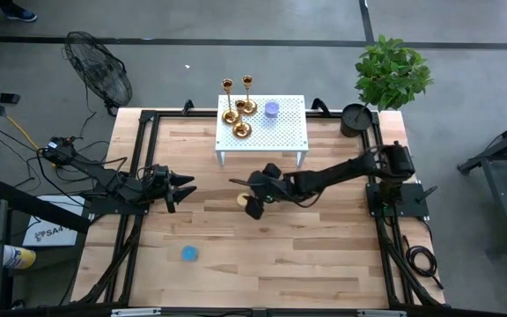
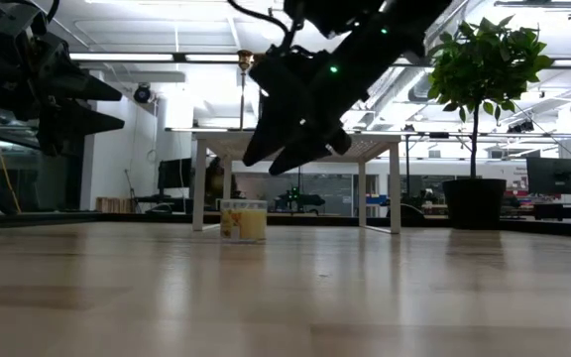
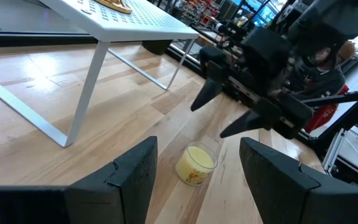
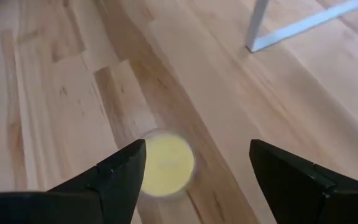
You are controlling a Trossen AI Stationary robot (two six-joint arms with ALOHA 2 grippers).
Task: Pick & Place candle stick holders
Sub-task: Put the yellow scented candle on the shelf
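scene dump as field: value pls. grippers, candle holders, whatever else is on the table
left gripper: open, empty, over the table's left side
right gripper: open, empty, above the yellow candle jar
candle holders: three, upright on the white stand, at
purple candle: on the stand, right of the holders
blue disc: on the wooden table, near the front left
potted plant: back right corner
fan: on the floor, back left
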